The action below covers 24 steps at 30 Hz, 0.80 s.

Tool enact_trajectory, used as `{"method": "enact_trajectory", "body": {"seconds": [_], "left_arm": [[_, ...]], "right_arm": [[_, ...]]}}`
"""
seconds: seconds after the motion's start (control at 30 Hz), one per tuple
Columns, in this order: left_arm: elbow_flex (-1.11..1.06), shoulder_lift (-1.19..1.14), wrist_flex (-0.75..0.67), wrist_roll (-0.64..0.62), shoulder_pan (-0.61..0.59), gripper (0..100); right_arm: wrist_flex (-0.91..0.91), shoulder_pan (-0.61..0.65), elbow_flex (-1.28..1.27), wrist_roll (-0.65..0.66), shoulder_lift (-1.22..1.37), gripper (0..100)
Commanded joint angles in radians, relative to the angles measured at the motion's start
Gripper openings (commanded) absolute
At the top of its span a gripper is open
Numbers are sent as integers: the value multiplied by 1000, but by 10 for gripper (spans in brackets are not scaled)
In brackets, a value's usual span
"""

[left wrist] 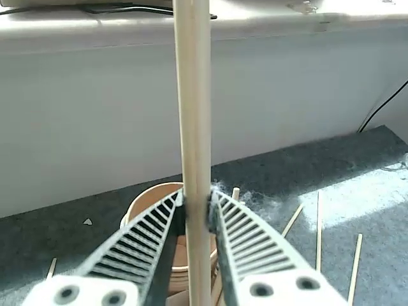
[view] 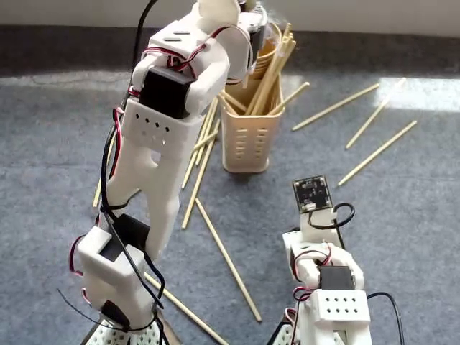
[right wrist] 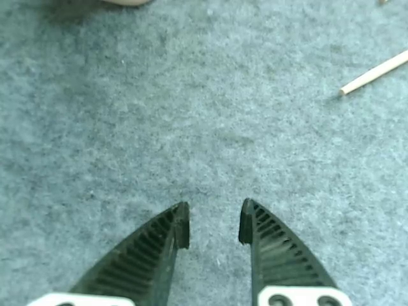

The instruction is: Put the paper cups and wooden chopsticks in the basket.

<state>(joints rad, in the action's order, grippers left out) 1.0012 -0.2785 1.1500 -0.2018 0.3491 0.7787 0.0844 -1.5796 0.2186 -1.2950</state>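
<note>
**Left claw clamps chopstick above basket; right claw narrowly open over carpet**

Grey carpet (view: 65, 129) spans the scene. Left arm (view: 165, 129) stretches out over the basket (view: 251, 144). Right arm (view: 327, 280) sits well apart from the basket. Left claw (left wrist: 196, 204) is closed on an upright chopstick (left wrist: 191, 95), with the paper cup (left wrist: 143, 199) just below its tips, probably inside the basket. Right claw (right wrist: 213, 223) has a narrow gap and holds nothing, with bare carpet beneath. Loose chopsticks (view: 226, 259) lie around the basket, and one stick end (right wrist: 376, 71) lies well ahead of the right claw.
</note>
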Motion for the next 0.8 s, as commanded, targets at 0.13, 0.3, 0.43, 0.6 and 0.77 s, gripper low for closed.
{"method": "enact_trajectory", "body": {"seconds": [0.13, 0.3, 0.43, 0.6, 0.77], "left_arm": [[12, 18, 63, -9, -38, 168], [22, 36, 172, -6, -177, 168], [18, 36, 365, 35, -409, 168], [-119, -97, 548, 436, -455, 172], [-280, -278, 592, 740, -423, 172]], "right_arm": [[-18, -7, 4, 12, -12, 143], [-18, -7, 2, 12, -12, 143], [-18, -7, 2, 12, -12, 143], [-18, -7, 2, 12, -12, 143], [-18, -7, 2, 12, -12, 143]]}}
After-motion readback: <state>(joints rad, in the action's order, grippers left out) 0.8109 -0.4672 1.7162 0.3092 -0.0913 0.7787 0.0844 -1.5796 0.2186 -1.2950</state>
